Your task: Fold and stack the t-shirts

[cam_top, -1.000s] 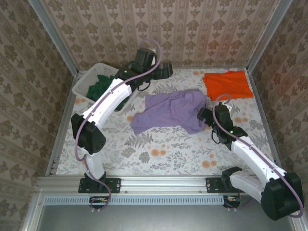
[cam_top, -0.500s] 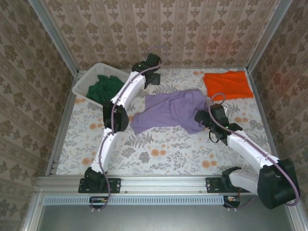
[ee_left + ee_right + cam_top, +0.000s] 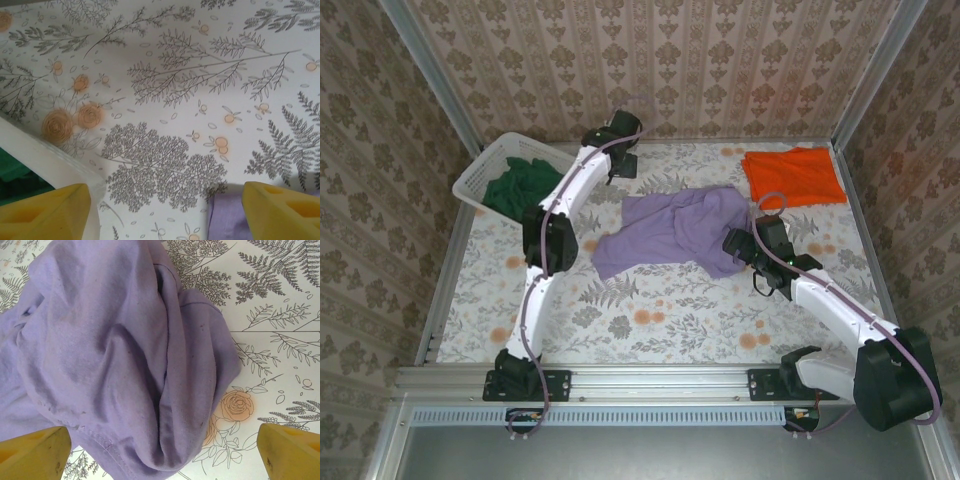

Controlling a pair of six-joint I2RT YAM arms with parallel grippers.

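A crumpled lilac-purple t-shirt (image 3: 670,230) lies mid-table. At the back right sits a folded orange t-shirt (image 3: 792,175). The dark green t-shirt (image 3: 520,185) is bunched in the white basket (image 3: 472,178) at the back left. My left gripper (image 3: 623,163) hangs open over bare tablecloth between the basket and the purple shirt's far edge. In the left wrist view its gripper (image 3: 165,215) holds nothing, with purple cloth (image 3: 227,220) beside the right finger. My right gripper (image 3: 162,455) is open, its fingers straddling the purple shirt's (image 3: 125,355) right-hand bunched end without closing on it.
The basket's white rim (image 3: 45,157) runs close to my left finger, with green cloth (image 3: 15,175) behind it. Patterned walls and metal rails enclose the table (image 3: 650,320) on three sides. Flowered tablecloth lies bare along the front.
My left arm stretched out and its gripper swung left toward the basket, jaws narrowing a little. The basket slid slightly left. The right gripper edged closer to the purple shirt.
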